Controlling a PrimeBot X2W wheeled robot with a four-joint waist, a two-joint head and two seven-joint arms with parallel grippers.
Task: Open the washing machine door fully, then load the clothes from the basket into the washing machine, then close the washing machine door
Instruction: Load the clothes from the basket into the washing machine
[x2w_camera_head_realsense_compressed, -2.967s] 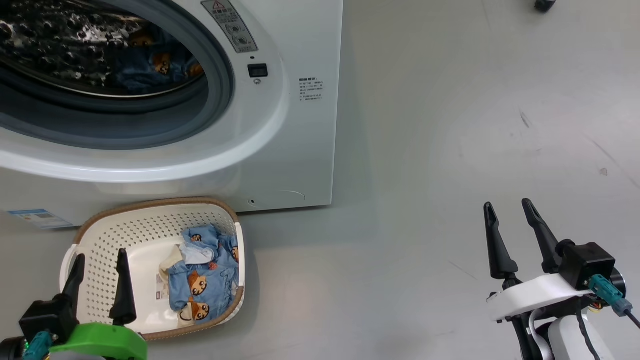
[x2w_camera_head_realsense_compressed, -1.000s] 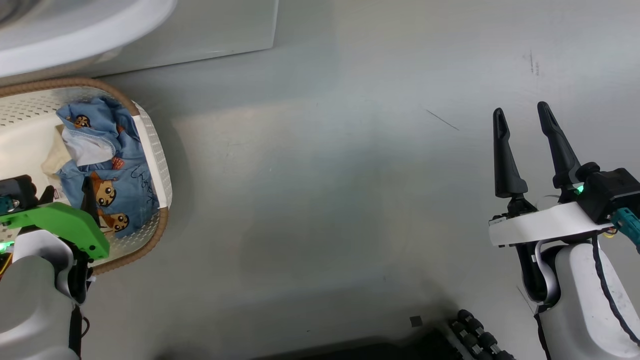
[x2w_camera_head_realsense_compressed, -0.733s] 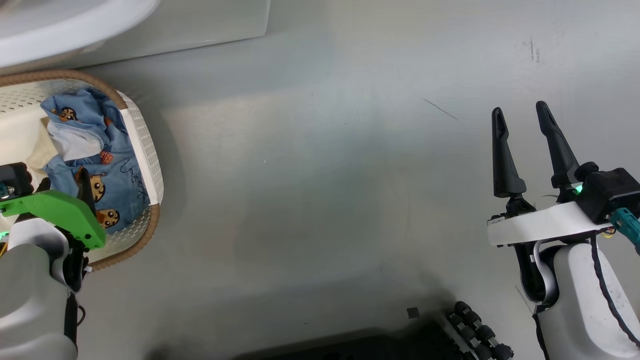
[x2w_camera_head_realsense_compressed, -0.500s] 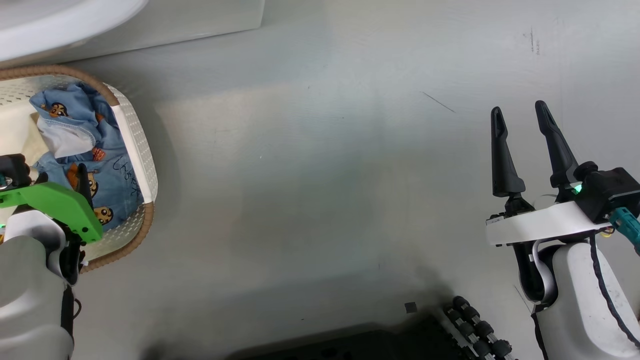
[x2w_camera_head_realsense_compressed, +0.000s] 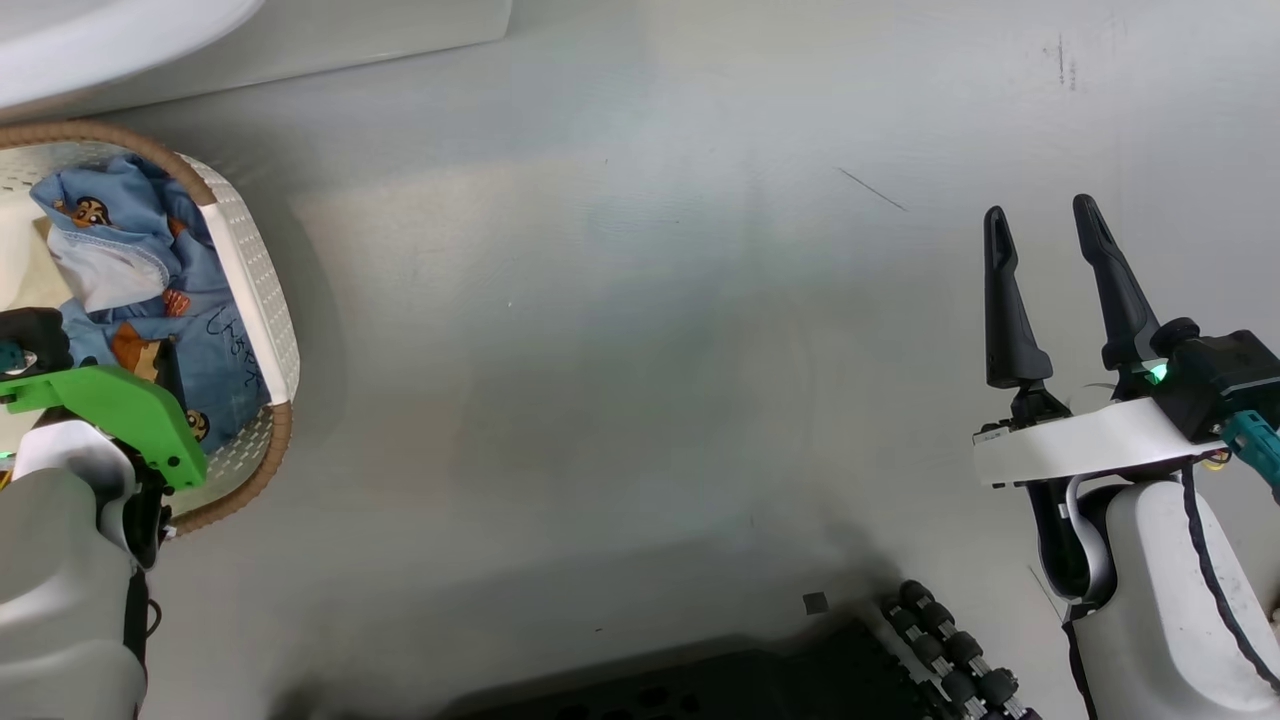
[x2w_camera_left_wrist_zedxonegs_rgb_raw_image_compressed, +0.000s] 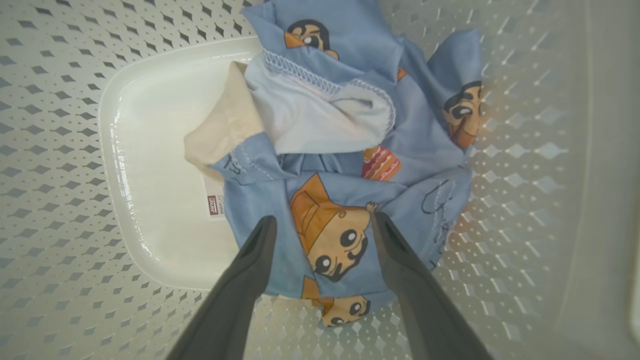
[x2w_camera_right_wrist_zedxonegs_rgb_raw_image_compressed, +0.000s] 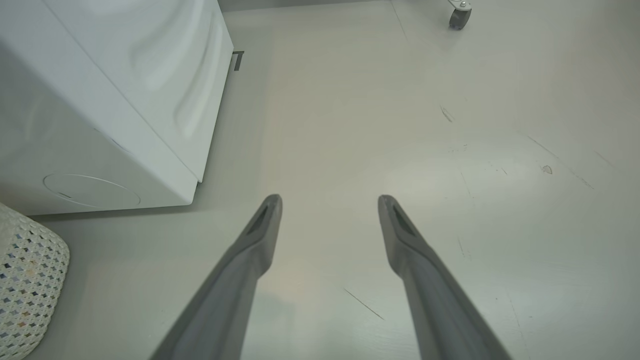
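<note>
Hanging over the basket (x2w_camera_left_wrist_zedxonegs_rgb_raw_image_compressed: 55, 110), the left gripper (x2w_camera_left_wrist_zedxonegs_rgb_raw_image_compressed: 324, 218) has its two dark fingers spread wide and grips nothing. In the left wrist view the fingers point down at the clothes (x2w_camera_left_wrist_zedxonegs_rgb_raw_image_compressed: 350, 165), one on each side of an orange-brown cartoon figure; whether the tips touch the fabric cannot be told. The clothes lie crumpled over the centre and right of the basket's bottom in that view. They are light blue with a fold of white lining turned up near the middle, and they partly cover a label sticker (x2w_camera_left_wrist_zedxonegs_rgb_raw_image_compressed: 216, 205) on the glossy white bottom.

In the head view the basket sits at the left edge of the frame on a smooth, pale grey floor (x2w_camera_head_realsense_compressed: 640, 380), just below the white washing machine (x2w_camera_head_realsense_compressed: 330, 35) in the upper left corner. The right gripper (x2w_camera_head_realsense_compressed: 1040, 210), at the right of the frame, is likewise wide open and empty, well apart from the basket, above bare floor. A thin dark scratch (x2w_camera_head_realsense_compressed: 872, 188) marks the floor at the upper right, and the robot's dark base (x2w_camera_head_realsense_compressed: 700, 690) lines the bottom edge. A caster wheel (x2w_camera_right_wrist_zedxonegs_rgb_raw_image_compressed: 459, 15) stands at the top edge of the right wrist view.
</note>
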